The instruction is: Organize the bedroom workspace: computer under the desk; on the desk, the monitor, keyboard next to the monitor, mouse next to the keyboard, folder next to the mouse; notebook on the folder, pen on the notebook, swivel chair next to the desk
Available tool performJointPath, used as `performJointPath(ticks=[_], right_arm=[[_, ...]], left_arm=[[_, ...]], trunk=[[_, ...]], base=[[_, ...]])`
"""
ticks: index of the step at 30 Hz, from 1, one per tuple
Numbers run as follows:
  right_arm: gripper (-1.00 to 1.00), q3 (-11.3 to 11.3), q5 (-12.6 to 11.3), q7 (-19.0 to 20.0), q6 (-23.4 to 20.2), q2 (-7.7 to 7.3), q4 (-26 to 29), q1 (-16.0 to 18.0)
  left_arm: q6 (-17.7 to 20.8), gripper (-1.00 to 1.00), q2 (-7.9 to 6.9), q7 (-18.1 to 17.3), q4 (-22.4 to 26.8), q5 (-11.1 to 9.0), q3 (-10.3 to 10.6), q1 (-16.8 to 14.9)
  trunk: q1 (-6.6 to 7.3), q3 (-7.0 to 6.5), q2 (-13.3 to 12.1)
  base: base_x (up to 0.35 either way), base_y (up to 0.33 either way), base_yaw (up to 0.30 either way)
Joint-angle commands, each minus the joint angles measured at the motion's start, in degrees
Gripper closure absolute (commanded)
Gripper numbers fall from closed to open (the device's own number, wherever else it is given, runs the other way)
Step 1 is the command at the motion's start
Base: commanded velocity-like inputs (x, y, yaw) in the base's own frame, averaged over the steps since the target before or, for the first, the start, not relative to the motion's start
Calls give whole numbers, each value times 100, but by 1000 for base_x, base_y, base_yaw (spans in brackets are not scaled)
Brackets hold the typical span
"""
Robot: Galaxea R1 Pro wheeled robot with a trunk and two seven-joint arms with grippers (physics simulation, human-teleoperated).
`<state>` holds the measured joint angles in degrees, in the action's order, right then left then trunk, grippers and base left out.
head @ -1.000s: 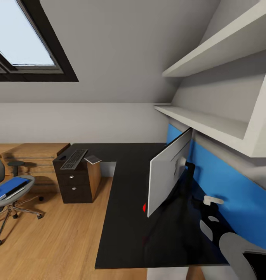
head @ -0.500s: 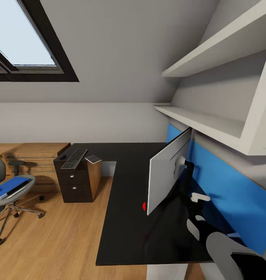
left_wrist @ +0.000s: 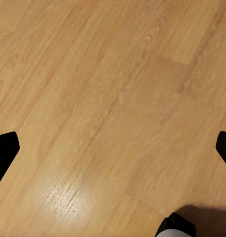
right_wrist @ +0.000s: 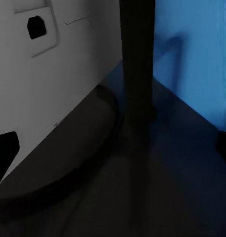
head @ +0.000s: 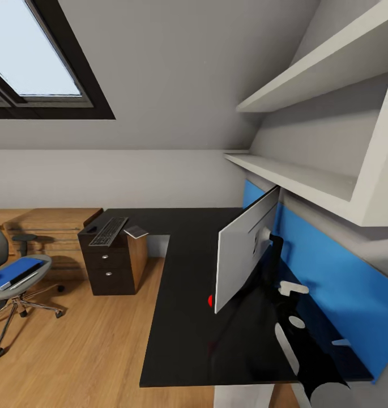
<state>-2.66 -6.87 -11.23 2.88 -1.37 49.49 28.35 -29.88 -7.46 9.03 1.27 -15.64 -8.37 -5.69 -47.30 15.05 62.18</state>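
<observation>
The monitor [head: 244, 249] stands on the black desk [head: 182, 317] with its pale back towards me; the right wrist view is close on the monitor's back [right_wrist: 48, 74] and stand [right_wrist: 137, 64]. My right gripper [right_wrist: 113, 148] is open just behind the stand, and my right arm [head: 307, 351] reaches in by the blue wall panel. The keyboard [head: 108, 231], mouse [head: 92, 229] and notebook [head: 136, 232] lie on the desk's far-left end. The folder [head: 13, 272] rests on the swivel chair [head: 24, 283]. My left gripper [left_wrist: 113, 148] hangs open over bare floor. The pen lies beside the folder; the computer is out of view.
White shelves [head: 295, 175] overhang the desk on the right, close above the monitor. A wooden drawer chest [head: 46, 232] stands behind the chair, and the desk's black drawer unit [head: 106, 272] is under the keyboard. Open wooden floor [head: 75, 351] lies left of the desk.
My right arm has pushed forward and lower along the blue panel, closing in behind the monitor's stand. Its grey elbow has dropped nearly out of the picture. Nothing on the desk moved.
</observation>
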Motion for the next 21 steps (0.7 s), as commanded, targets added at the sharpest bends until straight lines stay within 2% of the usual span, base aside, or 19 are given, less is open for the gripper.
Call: performJointPath(ticks=[1, 6, 8, 11, 12, 13, 15, 17, 18, 21], right_arm=[[-100, 13, -60, -64, -168, -1, 289, -141], [-100, 24, -78, -421, -1176, 48, 1638, -707], [-100, 25, -83, -541, -1714, 215, 2133, -854], [-100, 32, -85, -585, -2083, 397, 2493, -927], [-100, 61, -81, -621, -2294, 554, 2719, -970], [-100, 109, -77, -657, -2397, 649, 2842, -987], [-100, 204, -74, -712, -2463, 721, 2941, -997], [-100, 475, -71, -848, -2521, 789, 3047, -1007], [-100, 918, -70, -1116, -2548, 827, 3128, -1011], [-100, 1496, -71, -1533, -2556, 849, 3180, -1014]], left_arm=[[-17, -100, 0, 2, -4, 27, -42, -4], [-17, -100, 0, 2, -4, 28, -42, -5], [-18, -100, 3, 2, -4, 30, -42, -3], [-19, -100, 8, 2, -1, 33, -45, -4], [-23, -100, 17, 2, 2, 34, -48, -4], [-24, -100, 23, 2, 3, 38, -49, -5], [-25, -100, 27, 2, 4, 40, -50, -4], [-26, -100, 31, 2, 4, 42, -49, -5], [-26, -100, 33, 2, 5, 43, -45, -5], [-26, -100, 38, 2, 5, 43, -44, -5]], trunk=[[-1, 7, 4], [-1, 7, 4], [-1, 7, 4], [-1, 7, 4], [-1, 7, 4], [-1, 7, 4], [-1, 7, 4], [-1, 7, 4], [-1, 7, 4], [-1, 7, 4]], base=[[0, 0, 0], [0, 0, 0], [0, 0, 0], [0, 0, 0], [0, 0, 0], [0, 0, 0], [0, 0, 0], [0, 0, 0], [0, 0, 0], [0, 0, 0]])
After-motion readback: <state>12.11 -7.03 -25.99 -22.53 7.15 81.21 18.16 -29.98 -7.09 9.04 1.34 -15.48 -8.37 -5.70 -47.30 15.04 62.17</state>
